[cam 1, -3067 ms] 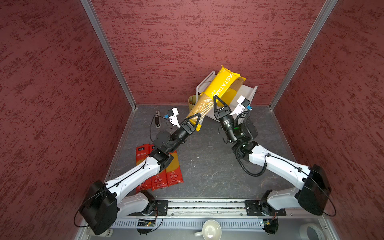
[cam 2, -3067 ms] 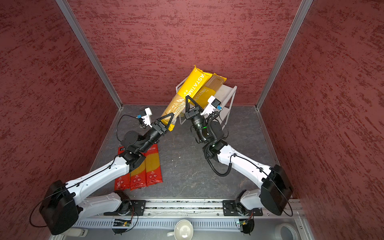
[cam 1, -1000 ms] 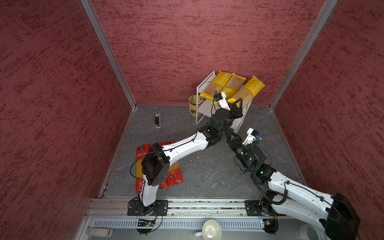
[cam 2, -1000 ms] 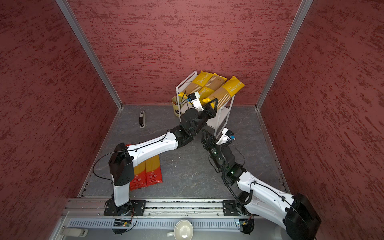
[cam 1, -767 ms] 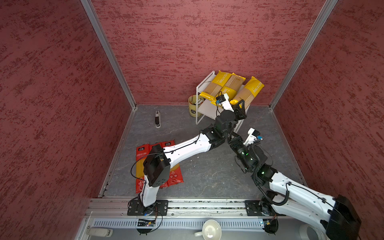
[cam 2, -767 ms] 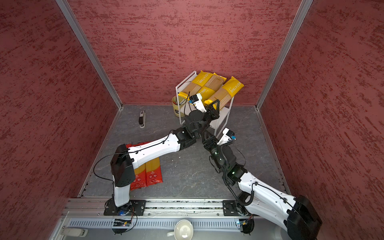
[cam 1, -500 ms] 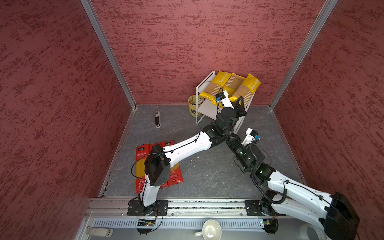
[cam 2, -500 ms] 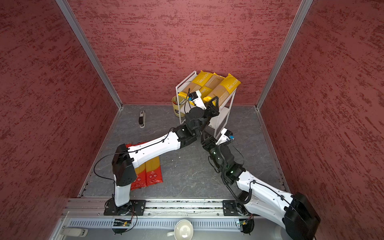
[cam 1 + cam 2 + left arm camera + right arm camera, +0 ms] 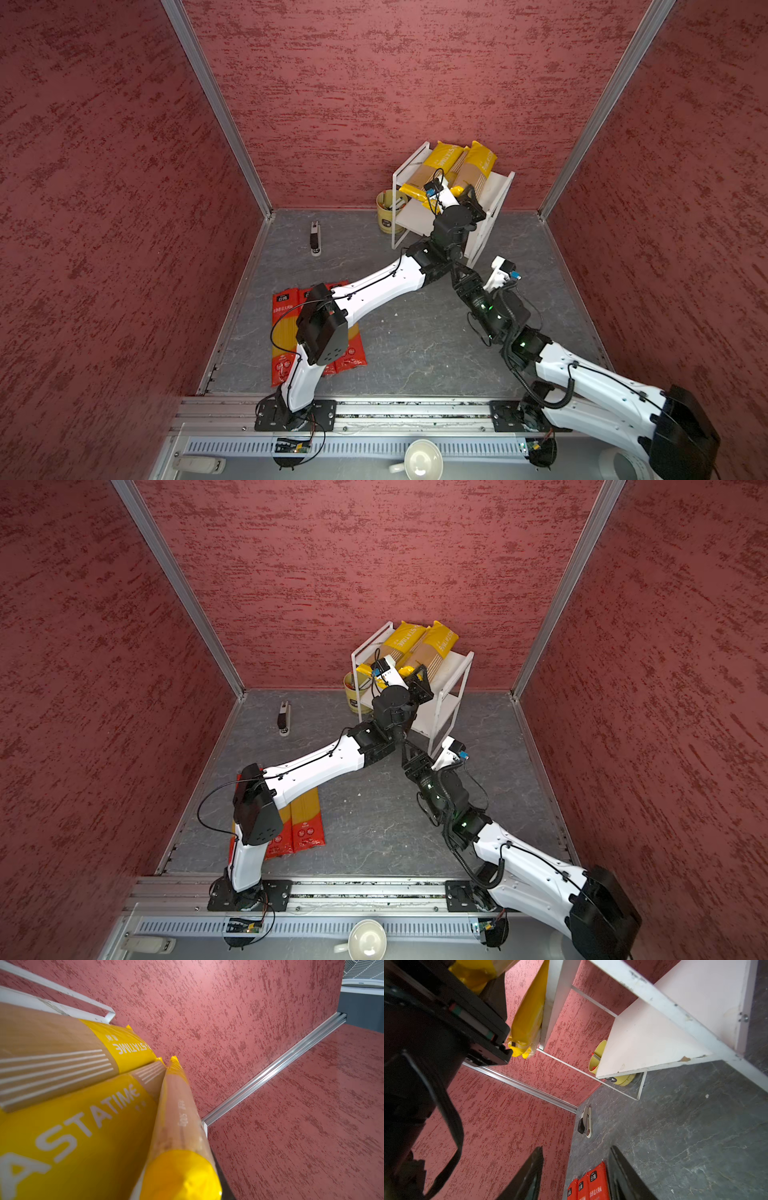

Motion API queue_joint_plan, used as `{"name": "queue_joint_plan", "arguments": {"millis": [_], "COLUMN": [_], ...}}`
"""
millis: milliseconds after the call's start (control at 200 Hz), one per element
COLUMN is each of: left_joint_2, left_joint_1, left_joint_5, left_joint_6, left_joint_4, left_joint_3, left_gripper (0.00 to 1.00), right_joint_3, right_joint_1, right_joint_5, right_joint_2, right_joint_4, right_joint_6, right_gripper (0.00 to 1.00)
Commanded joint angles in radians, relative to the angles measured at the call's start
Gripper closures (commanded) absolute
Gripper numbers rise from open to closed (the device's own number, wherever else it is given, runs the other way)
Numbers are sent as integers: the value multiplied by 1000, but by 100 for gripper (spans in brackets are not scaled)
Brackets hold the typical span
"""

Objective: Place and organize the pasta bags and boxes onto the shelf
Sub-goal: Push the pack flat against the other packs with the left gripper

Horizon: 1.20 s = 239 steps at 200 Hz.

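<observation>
On the top board of the white shelf point(image 9: 496, 195) lie three yellow and tan pasta packs side by side. My left gripper point(image 9: 461, 192) is shut on the near yellow end of the rightmost pack point(image 9: 478, 166). That pack point(image 9: 178, 1115) stands on its edge against the "PASTATIME" pack point(image 9: 83, 1126) in the left wrist view. My right gripper point(image 9: 577, 1174) is open and empty, well above the floor in front of the shelf, partly under the left arm in both top views. Three red-ended packs point(image 9: 282, 332) lie on the floor at the left, partly covered by the left arm.
A yellow cup of pens point(image 9: 388, 210) stands against the shelf's left side. A small black and white stapler point(image 9: 316, 243) lies on the grey floor near the back left. A white mug point(image 9: 417, 459) sits outside the front rail. Red walls close three sides.
My left gripper has swung the held yellow pack leftward, up against the other two on the shelf top. The right arm, pulled back after letting the pack go, has barely moved since.
</observation>
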State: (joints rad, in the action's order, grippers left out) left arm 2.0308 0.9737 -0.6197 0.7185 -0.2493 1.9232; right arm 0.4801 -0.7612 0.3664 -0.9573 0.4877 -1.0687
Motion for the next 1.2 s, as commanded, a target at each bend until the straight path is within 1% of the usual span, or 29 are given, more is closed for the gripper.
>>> {"name": "queue_joint_plan", "arguments": {"millis": [0, 110, 180, 235, 336, 446, 516, 571, 621, 706, 762, 827, 917, 1002, 1112, 1192], "left_joint_2": [-26, -30, -26, -24, -43, -86, -129, -174, -218, -289, -328, -377, -430, -462, -472, -468], "left_joint_1": [49, 60, 62, 62, 56, 32, 16, 2, -21, -74, -109, -149, -190, -210, -234, -244], "left_joint_5": [34, 36, 54, 63, 101, 174, 216, 241, 289, 383, 446, 515, 569, 608, 665, 689], "left_joint_6": [20, 53, 72, 97, 144, 213, 236, 237, 245, 264, 272, 271, 266, 238, 228, 231], "left_joint_4": [-86, -43, -11, 59, 134, 217, 272, 289, 299, 314, 342, 330, 317, 301, 267, 235], "left_joint_3": [-10, -29, -26, -8, -19, -52, -81, -124, -171, -241, -274, -328, -384, -420, -459, -480], "left_gripper": [94, 90, 85, 79, 57, 37, 27, 22, 18, 12, 12, 12, 13, 13, 13, 13], "right_joint_3": [-18, -18, -17, -15, -15, -20, -21, -21, -23, -27, -28, -25, -12, 28, 103, 144], "right_joint_1": [3, 3, 2, 2, 2, 3, 3, 3, 2, 3, 2, 2, 3, 2, 5, 7], "right_joint_5": [0, -4, -9, -12, -15, -9, -9, -9, -7, -1, 2, 5, 11, 8, -7, -21], "right_joint_2": [7, -5, -16, -22, -25, -24, -24, -24, -25, -24, -25, -24, -21, -11, 13, 30], "right_joint_4": [10, 23, 32, 37, 38, 36, 35, 32, 30, 31, 31, 28, 11, -49, -155, -195], "right_joint_6": [-32, -38, -41, -41, -41, -42, -42, -40, -41, -41, -39, -36, -26, -9, 14, 25], "right_gripper": [47, 47, 47, 47, 48, 48, 48, 48, 48, 48, 48, 48, 48, 47, 45, 43]}}
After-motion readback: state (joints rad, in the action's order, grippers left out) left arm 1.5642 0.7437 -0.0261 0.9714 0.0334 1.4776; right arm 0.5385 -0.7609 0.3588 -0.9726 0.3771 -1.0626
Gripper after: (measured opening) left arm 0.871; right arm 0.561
